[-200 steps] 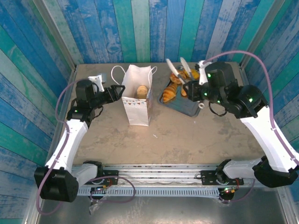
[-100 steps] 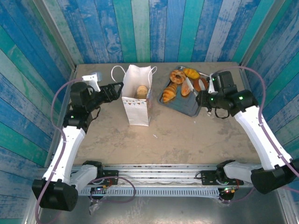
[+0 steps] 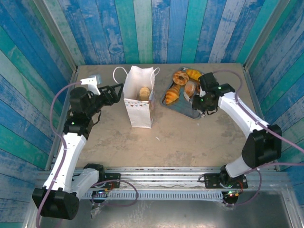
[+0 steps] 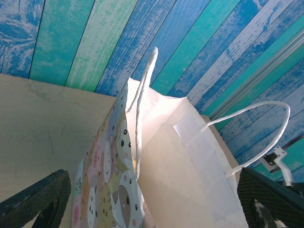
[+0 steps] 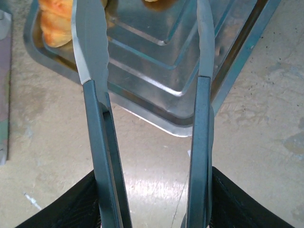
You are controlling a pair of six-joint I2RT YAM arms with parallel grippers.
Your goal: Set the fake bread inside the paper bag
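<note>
Top external: left gripper point(image 3: 113, 92) gapes wide beside the upright bag point(image 3: 138, 113), one bread point(image 3: 145, 91) inside. More bread lies on the tray point(image 3: 189, 110). Right gripper point(image 3: 196, 99) clasps the tongs point(image 5: 92, 47) over the tray's near edge.

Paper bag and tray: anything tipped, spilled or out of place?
Nothing stands out. The paper bag stands upright and open with a bun showing inside; the other pastries lie on the tray.

Top: high overhead, covers paper bag point(image 3: 139, 107), tray point(image 3: 186, 110). Left wrist: close beside paper bag. Right wrist: close above tray.
</note>
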